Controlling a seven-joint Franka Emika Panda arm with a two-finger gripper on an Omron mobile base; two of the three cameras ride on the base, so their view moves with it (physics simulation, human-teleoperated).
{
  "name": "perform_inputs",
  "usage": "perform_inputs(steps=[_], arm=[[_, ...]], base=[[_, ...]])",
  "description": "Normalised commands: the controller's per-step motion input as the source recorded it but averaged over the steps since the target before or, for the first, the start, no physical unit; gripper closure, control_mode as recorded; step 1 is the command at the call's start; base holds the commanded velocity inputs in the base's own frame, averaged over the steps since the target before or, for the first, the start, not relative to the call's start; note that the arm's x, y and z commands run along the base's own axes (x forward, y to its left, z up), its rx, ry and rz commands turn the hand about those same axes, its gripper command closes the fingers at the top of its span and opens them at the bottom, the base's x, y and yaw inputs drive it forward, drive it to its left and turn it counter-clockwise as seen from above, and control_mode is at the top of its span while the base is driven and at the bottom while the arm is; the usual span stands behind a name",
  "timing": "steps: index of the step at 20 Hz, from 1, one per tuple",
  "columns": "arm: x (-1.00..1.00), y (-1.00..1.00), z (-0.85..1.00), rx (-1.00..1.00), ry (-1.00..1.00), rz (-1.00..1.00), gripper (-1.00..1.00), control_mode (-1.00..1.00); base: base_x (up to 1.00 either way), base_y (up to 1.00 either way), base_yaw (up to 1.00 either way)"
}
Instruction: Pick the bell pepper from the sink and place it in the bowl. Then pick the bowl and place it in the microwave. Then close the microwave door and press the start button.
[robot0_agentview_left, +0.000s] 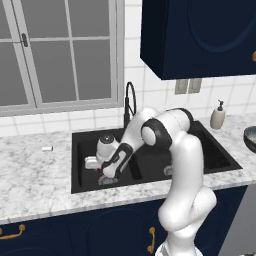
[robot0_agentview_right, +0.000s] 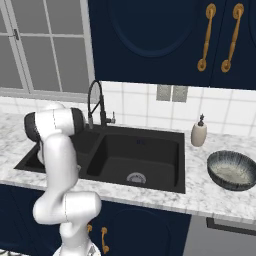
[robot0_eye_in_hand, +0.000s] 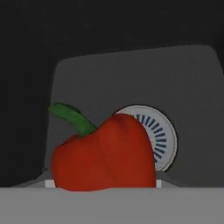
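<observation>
bell pepper sits low centre in the hand view, stem toward upper left, just before the drain; finger state unclear.

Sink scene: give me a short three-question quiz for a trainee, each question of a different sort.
1. True or false: the bowl stands on the counter, outside the sink.
2. What colour is the stem of the bell pepper? A green, B brown, C yellow.
3. Fill in: in the hand view, the round slotted thing behind the bell pepper is the sink's ____.

Key: 1 true; 2 A; 3 drain.
</observation>
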Motion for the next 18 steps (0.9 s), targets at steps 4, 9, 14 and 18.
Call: perform_inputs(steps=[4,9,14,18], arm=[[-0.47,0.00,1.00,0.05,-0.21,0.00,1.00,-1.00],[-0.36,0.21,1.00,0.04,-0.06,0.00,1.00,-1.00],[-0.14,0.02,1.00,0.05,-0.20,0.00,1.00,-1.00],[-0.10,0.02,1.00,0.06,-0.24,0.00,1.00,-1.00]], base=[[0.00,0.00,0.00],[0.00,0.00,0.00],[0.00,0.00,0.00],[0.00,0.00,0.00]])
